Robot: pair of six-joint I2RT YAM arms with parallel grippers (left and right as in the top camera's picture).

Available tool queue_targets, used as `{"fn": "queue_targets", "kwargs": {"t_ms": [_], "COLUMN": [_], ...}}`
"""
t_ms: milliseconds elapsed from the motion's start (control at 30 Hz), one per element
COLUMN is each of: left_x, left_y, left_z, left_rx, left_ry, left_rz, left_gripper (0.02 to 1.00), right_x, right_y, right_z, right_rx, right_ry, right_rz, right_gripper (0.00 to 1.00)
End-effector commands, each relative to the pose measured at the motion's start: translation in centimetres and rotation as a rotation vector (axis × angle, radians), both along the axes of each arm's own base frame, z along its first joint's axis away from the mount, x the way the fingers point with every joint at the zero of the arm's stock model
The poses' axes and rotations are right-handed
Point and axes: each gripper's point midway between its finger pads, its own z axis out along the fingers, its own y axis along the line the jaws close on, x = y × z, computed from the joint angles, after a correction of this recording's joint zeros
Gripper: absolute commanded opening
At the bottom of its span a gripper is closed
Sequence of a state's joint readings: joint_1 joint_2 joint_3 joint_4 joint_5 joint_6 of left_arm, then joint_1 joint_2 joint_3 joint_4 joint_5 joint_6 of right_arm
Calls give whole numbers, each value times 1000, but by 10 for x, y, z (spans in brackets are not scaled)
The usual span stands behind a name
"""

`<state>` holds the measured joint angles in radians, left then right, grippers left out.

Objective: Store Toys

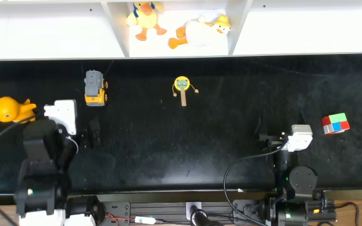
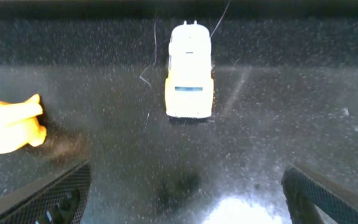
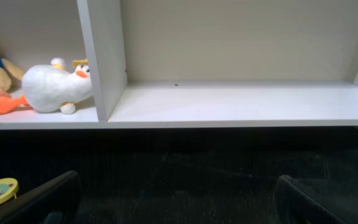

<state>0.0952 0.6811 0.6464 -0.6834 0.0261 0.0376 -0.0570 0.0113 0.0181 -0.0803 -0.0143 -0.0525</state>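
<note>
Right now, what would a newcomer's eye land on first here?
A yellow plush duck and a white plush duck sit in the middle compartment of the white shelf. On the black table, an orange toy lies far left with a toy truck near it, a rattle drum mid-table and a colour cube far right.

Yellow plush duck [image 1: 146,17] and white plush duck [image 1: 200,31] were in the shelf's [image 1: 55,37] middle cubby. Grey-yellow truck [image 1: 94,88], little rattle [image 1: 182,88], orange toy [image 1: 11,110] and colour cube [image 1: 335,123] lay spread over the black table [image 1: 231,144].
</note>
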Motion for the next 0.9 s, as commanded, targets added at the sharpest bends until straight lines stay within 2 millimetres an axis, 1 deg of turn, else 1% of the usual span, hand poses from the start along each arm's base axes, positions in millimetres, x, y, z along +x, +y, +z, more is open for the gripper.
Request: {"fn": "queue_targets", "kwargs": {"t_ms": [33, 100, 167, 300, 400, 500, 600, 733, 767, 867, 900], "left_x": [18, 26, 28, 30, 27, 23, 18, 17, 15, 8, 6], "left_y": [-1, -3, -2, 9, 15, 23, 41, 72, 88, 117, 123], "left_z": [9, 7, 7, 11, 16, 27, 35, 48, 51, 51, 51], "left_rx": [15, 4, 6, 41, 31, 57, 94, 88, 80, 56, 52], "left_ry": [-31, -34, -37, -46, -40, -31, -11, -15, -21, -21, -19], "left_rz": [-61, -74, -71, -26, -9, -24, 11, 70, 102, 161, 177], "left_gripper": [996, 996, 996, 993, 991, 991, 991, 991, 991, 991, 993], "right_x": [0, 0, 0, 0, 0, 0, 0, 0, 0, 0, 0], "right_y": [0, 0, 0, 0, 0, 0, 0, 0, 0, 0, 0], "right_z": [-4, -4, -4, -4, -4, -4, -4, -4, -4, -4, -4], "right_rx": [5, 5, 5, 5, 5, 5, 5, 5, 5, 5, 5], "right_ry": [3, 3, 3, 3, 3, 3, 3, 3, 3, 3, 3], "right_rz": [-3, -3, -3, -3, -3, -3, -3, -3, -3, -3, -3], "right_gripper": [993, 993, 993, 996, 996, 996, 996, 996, 996, 996, 998]}}
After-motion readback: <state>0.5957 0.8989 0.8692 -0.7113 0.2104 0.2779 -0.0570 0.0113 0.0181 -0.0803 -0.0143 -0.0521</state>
